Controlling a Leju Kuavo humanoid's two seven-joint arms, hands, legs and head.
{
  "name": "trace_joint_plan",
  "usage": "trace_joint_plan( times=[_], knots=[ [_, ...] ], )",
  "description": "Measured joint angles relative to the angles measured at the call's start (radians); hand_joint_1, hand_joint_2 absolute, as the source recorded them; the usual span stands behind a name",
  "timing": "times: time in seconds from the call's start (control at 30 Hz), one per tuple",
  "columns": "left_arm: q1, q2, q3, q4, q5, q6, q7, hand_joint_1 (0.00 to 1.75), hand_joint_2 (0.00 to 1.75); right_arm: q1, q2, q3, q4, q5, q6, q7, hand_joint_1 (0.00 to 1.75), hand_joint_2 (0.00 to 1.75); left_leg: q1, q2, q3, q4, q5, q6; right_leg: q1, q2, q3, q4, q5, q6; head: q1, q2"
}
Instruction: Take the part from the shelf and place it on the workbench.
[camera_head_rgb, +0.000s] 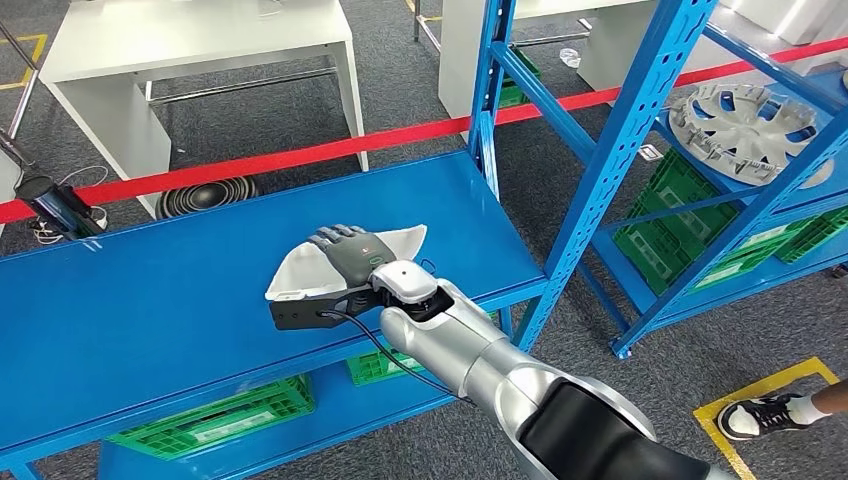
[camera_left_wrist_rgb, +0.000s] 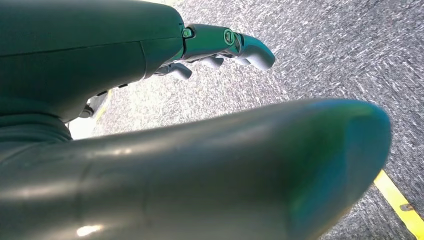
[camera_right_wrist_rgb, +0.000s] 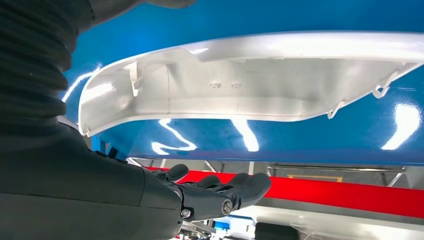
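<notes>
White part (camera_head_rgb: 300, 268) on blue shelf (camera_head_rgb: 150, 310), right hand (camera_head_rgb: 352, 252) over it.

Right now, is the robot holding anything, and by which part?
Nothing is clearly held. The right hand lies over the white part on the shelf, fingers apart. The left hand holds nothing.

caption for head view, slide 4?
Right hand over white part on blue shelf, fingers spread.
</notes>
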Motion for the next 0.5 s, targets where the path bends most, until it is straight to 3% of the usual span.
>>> trace_joint_plan(
  times=[0.5],
  knots=[
    [0.0,-0.001,-0.014,0.0,-0.009,-0.008,0.0,0.0,0.0,-0.028,0.012,-0.036,0.03,0.015,0.007,0.015,0.0,1.75,0.0,0.0,0.0,0.0,0.0,0.0,0.0,0.0,0.0,0.0,0.0,0.0,0.0,0.0]
  ],
)
